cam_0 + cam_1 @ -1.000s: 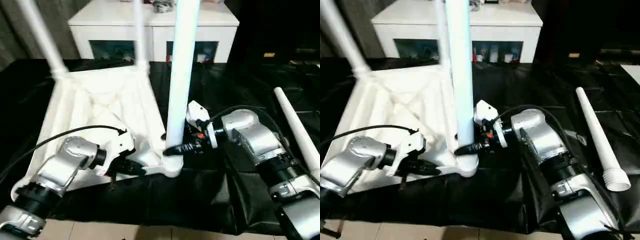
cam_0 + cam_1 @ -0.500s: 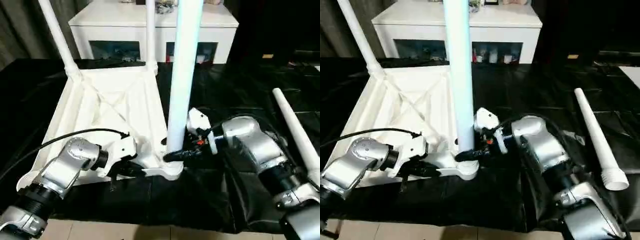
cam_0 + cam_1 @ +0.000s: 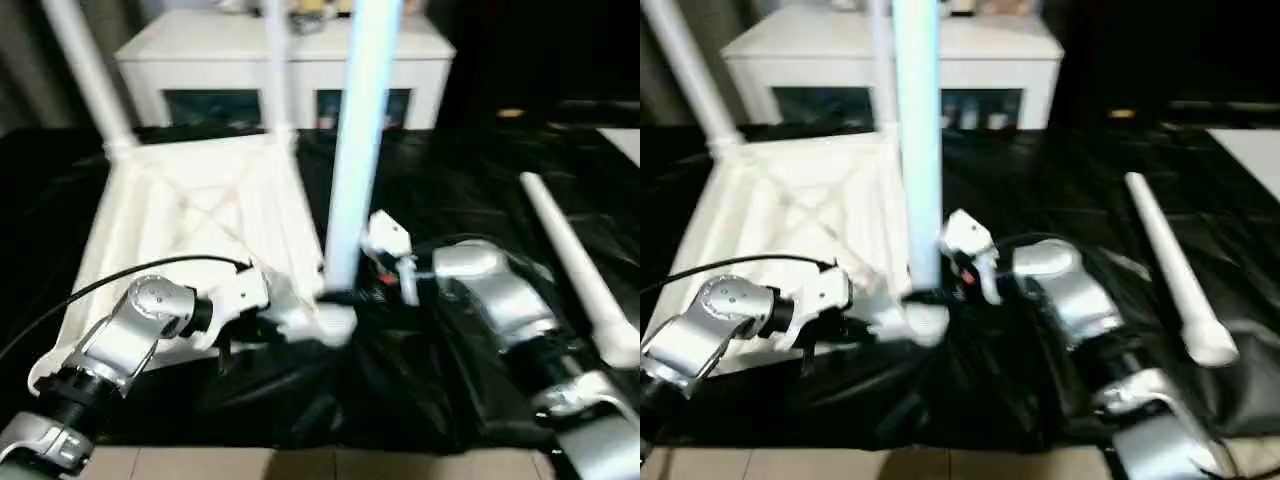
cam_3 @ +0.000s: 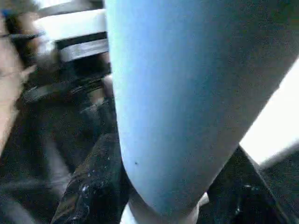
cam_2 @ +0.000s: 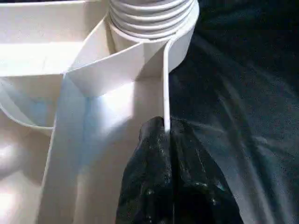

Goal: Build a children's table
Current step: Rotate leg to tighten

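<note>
While the left gripper's (image 5: 169, 135) fingers are pinched shut on the tabletop (image 3: 200, 215) rim, the near leg (image 3: 355, 150) is clasped by the right gripper's (image 4: 182, 196) fingers at its corner socket (image 3: 335, 322). Three legs are seen upright; one leg (image 3: 575, 265) is left lying on the black-covered counter (image 3: 460, 190).

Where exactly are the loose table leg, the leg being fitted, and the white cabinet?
loose leg (image 3: 570, 265), left eye view, mid-shaft
leg being fitted (image 3: 352, 170), left eye view, lower shaft
white cabinet (image 3: 890, 50), right eye view, top surface
</note>
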